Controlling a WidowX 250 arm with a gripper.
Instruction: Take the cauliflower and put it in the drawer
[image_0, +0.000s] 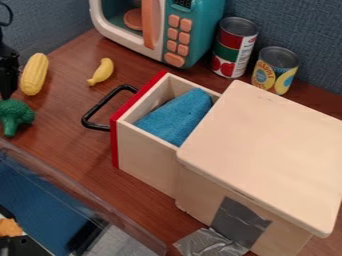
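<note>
At the left edge, the black gripper (8, 75) hangs with its lower end right at the top of a green broccoli-shaped toy (15, 116); whether it holds the toy is unclear. No white cauliflower is seen, and this green piece is the closest match. The toy's stem points down, near the table surface. In the middle, the wooden drawer (143, 157) with a red front is pulled out of its box, its black handle facing left. A blue cloth (177, 117) lies inside the drawer.
A yellow corn (35, 74) and a small banana (101, 72) lie near the gripper. A toy microwave (200, 30) and two cans (234, 47) stand behind. The wooden box (267, 150) fills the right; a clear-walled bin (80, 187) is at lower left.
</note>
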